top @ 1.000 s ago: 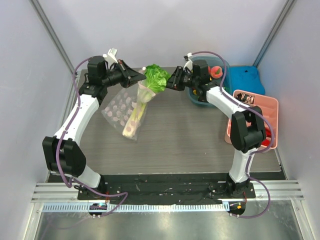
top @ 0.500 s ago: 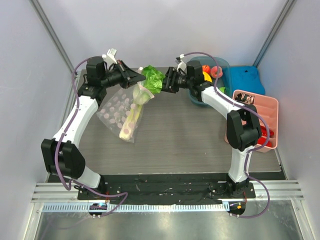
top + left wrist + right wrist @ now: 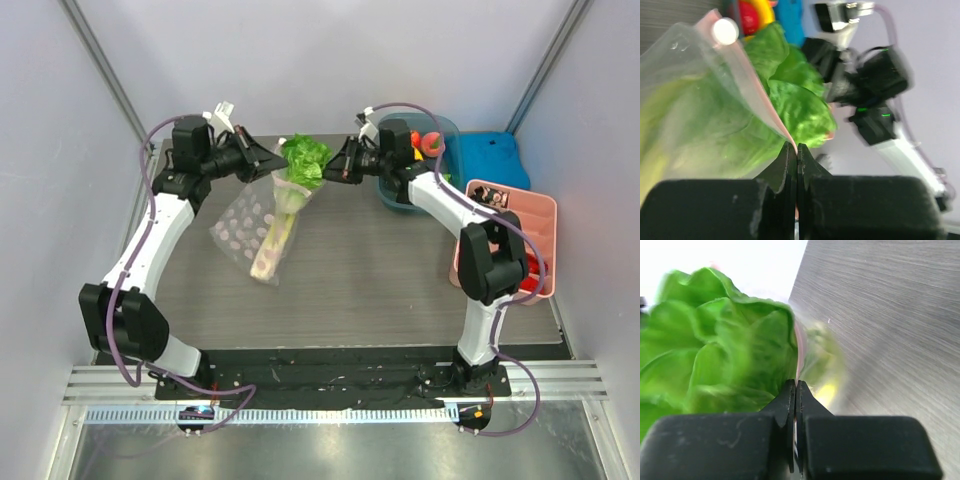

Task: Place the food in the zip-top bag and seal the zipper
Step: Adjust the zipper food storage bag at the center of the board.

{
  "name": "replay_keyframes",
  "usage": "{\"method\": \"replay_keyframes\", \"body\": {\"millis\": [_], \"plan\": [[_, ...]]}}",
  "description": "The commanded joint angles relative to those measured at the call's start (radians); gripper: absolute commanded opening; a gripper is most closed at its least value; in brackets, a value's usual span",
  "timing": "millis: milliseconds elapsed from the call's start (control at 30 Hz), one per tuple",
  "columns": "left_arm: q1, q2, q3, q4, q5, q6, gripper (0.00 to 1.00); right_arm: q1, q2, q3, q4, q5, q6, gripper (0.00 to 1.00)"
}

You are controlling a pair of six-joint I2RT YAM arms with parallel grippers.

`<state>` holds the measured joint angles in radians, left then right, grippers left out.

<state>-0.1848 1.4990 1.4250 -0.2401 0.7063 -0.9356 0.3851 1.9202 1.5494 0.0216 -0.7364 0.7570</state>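
The clear dotted zip-top bag [image 3: 250,225] hangs between my two grippers above the back of the table. The white-green stalk [image 3: 272,243] lies inside it. The green lettuce head [image 3: 303,160] sticks out of the bag's mouth, half in. My left gripper [image 3: 277,165] is shut on the pink zipper strip [image 3: 760,95] at the mouth's left side. My right gripper [image 3: 331,172] is shut on the strip [image 3: 799,360] at the right side, with the lettuce [image 3: 720,350] just beside its fingers. A small red round fruit [image 3: 412,137] sits in the bowl.
A teal bowl [image 3: 452,135] with toy produce stands at the back right, next to a blue block [image 3: 492,157]. A pink bin [image 3: 520,222] stands along the right edge. Grey walls close in the back and sides.
Both grippers have barely moved, and the bag and lettuce are in about the same place. The bag now hangs more upright with the lettuce sitting at its mouth.
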Motion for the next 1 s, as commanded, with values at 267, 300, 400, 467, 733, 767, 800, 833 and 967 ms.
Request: {"method": "replay_keyframes", "body": {"millis": [267, 300, 400, 467, 733, 767, 800, 833, 967], "plan": [[-0.045, -0.105, 0.204, -0.461, -0.292, 0.569, 0.0, 0.077, -0.371, 0.061, -0.293, -0.005, -0.252, 0.01], [-0.05, -0.115, 0.219, -0.467, -0.295, 0.586, 0.0, 0.081, -0.371, 0.107, -0.314, 0.002, -0.263, 0.01], [-0.067, -0.135, 0.226, -0.47, -0.288, 0.618, 0.0, 0.093, -0.368, 0.162, -0.408, 0.051, -0.332, 0.01], [-0.08, -0.158, 0.175, -0.459, -0.31, 0.656, 0.0, 0.095, -0.378, 0.129, -0.417, 0.072, -0.364, 0.01], [-0.082, -0.18, 0.181, -0.462, -0.271, 0.592, 0.0, 0.087, -0.345, 0.09, -0.385, 0.103, -0.429, 0.01], [-0.084, -0.18, 0.164, -0.452, -0.269, 0.598, 0.0, 0.09, -0.342, 0.083, -0.382, 0.104, -0.447, 0.01], [-0.085, -0.18, 0.146, -0.441, -0.289, 0.601, 0.0, 0.087, -0.339, 0.074, -0.381, 0.117, -0.47, 0.01], [-0.084, -0.159, 0.141, -0.468, -0.306, 0.61, 0.0, 0.083, -0.323, 0.068, -0.385, 0.108, -0.491, 0.01], [-0.082, -0.096, 0.193, -0.594, -0.312, 0.562, 0.0, 0.077, -0.296, 0.069, -0.405, 0.083, -0.533, 0.01]]}}
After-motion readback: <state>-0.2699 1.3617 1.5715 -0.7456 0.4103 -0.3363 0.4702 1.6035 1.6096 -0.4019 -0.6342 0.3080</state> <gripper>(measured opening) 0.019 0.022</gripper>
